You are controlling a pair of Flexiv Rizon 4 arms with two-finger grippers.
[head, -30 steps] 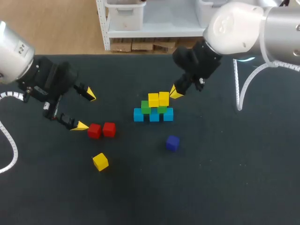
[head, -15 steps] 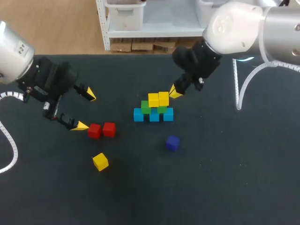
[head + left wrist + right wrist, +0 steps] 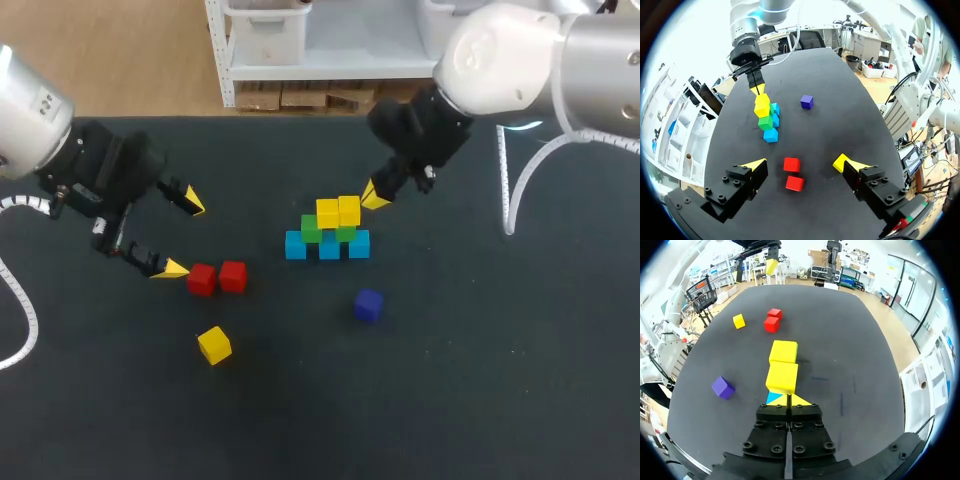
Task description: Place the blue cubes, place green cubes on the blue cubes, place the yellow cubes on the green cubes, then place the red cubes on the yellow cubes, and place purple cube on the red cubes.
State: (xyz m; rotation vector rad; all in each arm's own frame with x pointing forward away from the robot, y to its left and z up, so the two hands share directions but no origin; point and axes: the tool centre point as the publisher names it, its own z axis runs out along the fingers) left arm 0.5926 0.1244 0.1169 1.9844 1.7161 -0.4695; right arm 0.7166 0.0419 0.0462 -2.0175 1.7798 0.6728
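A pyramid stands mid-table: three blue cubes (image 3: pixel 329 247) in a row, two green cubes (image 3: pixel 311 229) on them, two yellow cubes (image 3: pixel 338 212) on top. My right gripper (image 3: pixel 375 197) is shut and empty, its tips right beside the right-hand yellow cube (image 3: pixel 782 377). Two red cubes (image 3: pixel 217 277) lie side by side left of the pyramid. My left gripper (image 3: pixel 185 235) hangs open just left of them; in its wrist view the red cubes (image 3: pixel 792 173) lie ahead between the spread fingers. A purple cube (image 3: pixel 368 305) lies in front of the pyramid.
A loose yellow cube (image 3: pixel 214 344) lies near the front left, below the red pair, also seen in the right wrist view as the loose yellow cube (image 3: pixel 739 320). The black table (image 3: pixel 480 380) is bare on the right and front.
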